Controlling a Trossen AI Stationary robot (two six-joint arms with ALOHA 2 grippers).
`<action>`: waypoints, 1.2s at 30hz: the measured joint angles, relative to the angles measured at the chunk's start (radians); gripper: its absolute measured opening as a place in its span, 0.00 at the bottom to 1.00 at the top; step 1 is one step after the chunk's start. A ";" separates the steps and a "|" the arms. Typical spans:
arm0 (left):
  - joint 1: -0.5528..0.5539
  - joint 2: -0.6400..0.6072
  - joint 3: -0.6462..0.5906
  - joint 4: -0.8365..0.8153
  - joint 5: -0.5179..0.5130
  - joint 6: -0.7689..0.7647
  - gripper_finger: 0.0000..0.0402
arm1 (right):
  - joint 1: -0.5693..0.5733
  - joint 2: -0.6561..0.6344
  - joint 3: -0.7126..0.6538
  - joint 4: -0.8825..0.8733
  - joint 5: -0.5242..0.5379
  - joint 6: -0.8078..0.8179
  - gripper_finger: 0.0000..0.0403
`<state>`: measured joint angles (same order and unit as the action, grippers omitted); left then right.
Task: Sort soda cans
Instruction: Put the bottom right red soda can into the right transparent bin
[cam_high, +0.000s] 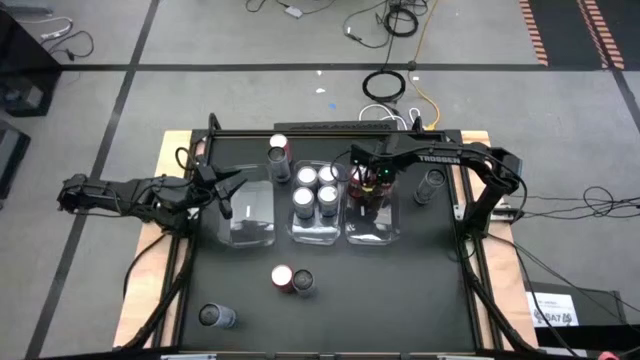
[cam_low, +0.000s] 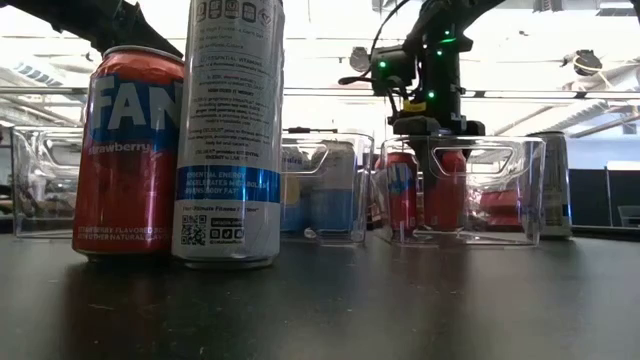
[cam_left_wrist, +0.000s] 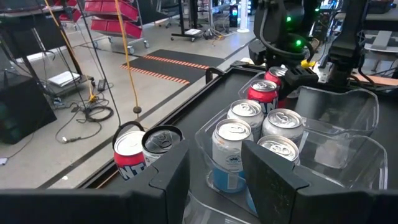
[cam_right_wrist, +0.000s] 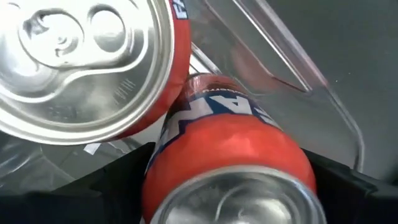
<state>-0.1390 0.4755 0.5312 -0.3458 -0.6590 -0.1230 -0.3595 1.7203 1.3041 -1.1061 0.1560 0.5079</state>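
Three clear bins stand side by side mid-table. The left bin (cam_high: 250, 232) holds nothing. The middle bin (cam_high: 315, 236) holds several blue-silver cans (cam_left_wrist: 231, 146). The right bin (cam_high: 372, 236) holds red cans. My right gripper (cam_high: 372, 185) points down into the right bin, a finger on each side of an upright red can (cam_right_wrist: 230, 155) that stands on the bin floor (cam_low: 447, 195). Another red can (cam_right_wrist: 81, 62) stands beside it. My left gripper (cam_left_wrist: 217, 186) waits open and empty by the left bin's left side. My right gripper comes from above with its fingers (cam_right_wrist: 118, 180) on two opposite sides of the red can's upper wall (cam_right_wrist: 186, 155). The can stands upright on the bin floor. I cannot tell whether the fingers touch it.
A red can (cam_high: 283, 277) and a taller can (cam_high: 304, 284) stand together near the table's front. A grey can (cam_high: 215, 316) stands at the front left. Another grey can (cam_high: 432, 183) stands right of the bins. Two cans (cam_high: 279, 150) stand at the far edge.
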 joint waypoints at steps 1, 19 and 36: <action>0.000 0.000 0.000 0.000 0.000 0.000 0.39 | 0.000 0.000 0.000 0.000 0.001 0.000 0.82; 0.000 0.000 0.000 0.000 0.000 0.000 0.39 | 0.000 -0.005 0.050 -0.071 -0.002 -0.031 0.83; 0.000 0.000 0.000 0.000 0.000 0.000 0.39 | 0.000 -0.009 0.073 -0.096 0.069 -0.024 0.83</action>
<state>-0.1387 0.4755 0.5312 -0.3458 -0.6590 -0.1230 -0.3595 1.7111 1.3775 -1.2020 0.2254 0.4835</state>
